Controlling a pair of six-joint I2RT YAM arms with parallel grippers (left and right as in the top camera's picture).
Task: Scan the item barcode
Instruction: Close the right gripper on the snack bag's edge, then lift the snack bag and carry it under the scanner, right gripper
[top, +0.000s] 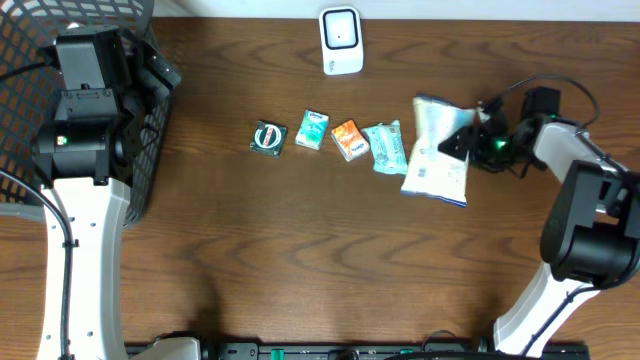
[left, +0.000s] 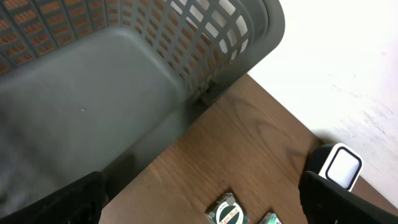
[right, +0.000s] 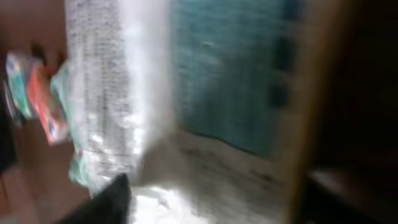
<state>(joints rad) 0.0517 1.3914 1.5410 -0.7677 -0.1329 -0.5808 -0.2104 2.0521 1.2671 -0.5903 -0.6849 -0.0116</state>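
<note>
Step 1, grasp: packet (top: 437, 165) edge at right gripper (top: 458, 142) jaws; clamped or not, cannot tell. Left gripper (left: 202, 205) jaws wide apart, empty. Next: firm grip, lift toward scanner (top: 341, 40).

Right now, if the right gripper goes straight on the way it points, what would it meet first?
The white and teal packet. The right gripper points across the table at its near edge, and the wrist view is filled with it. Whether they touch yet, I cannot tell.
</note>
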